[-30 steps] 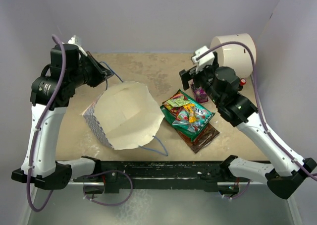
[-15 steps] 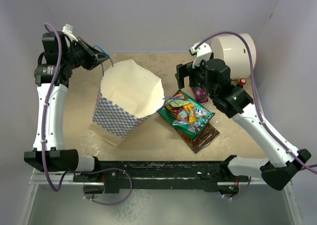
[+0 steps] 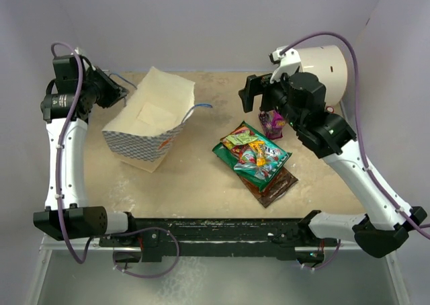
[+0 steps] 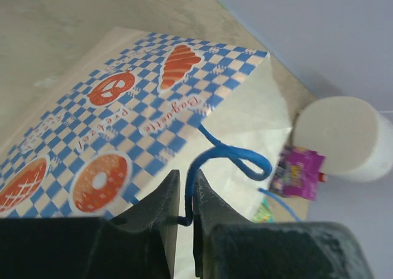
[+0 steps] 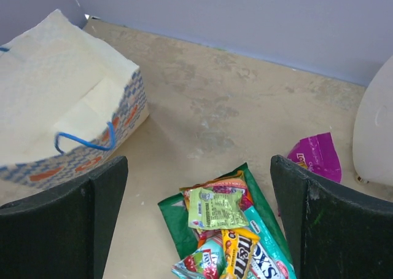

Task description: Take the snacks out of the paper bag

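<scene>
The paper bag (image 3: 149,117), white with a blue-white checkered band, stands at the left of the table, its mouth open upward; it also shows in the left wrist view (image 4: 116,137) and the right wrist view (image 5: 67,119). My left gripper (image 3: 119,93) is shut on the bag's blue cord handle (image 4: 224,159) at its far left corner. A pile of snacks (image 3: 256,160) lies on the table to the right, green, brown, yellow and red packets (image 5: 236,230). A magenta pouch (image 3: 272,125) lies behind it. My right gripper (image 3: 259,100) hangs open and empty above the pile.
A large cream cylinder (image 3: 322,66) lies on its side at the back right, also seen in the left wrist view (image 4: 344,137). The bag's second blue handle (image 3: 196,109) hangs over its right edge. Purple walls close in the table on three sides.
My left gripper has pulled the bag left and back, and the bag has come from tilted toward the camera to standing lower at the left. The right gripper has risen slightly.
</scene>
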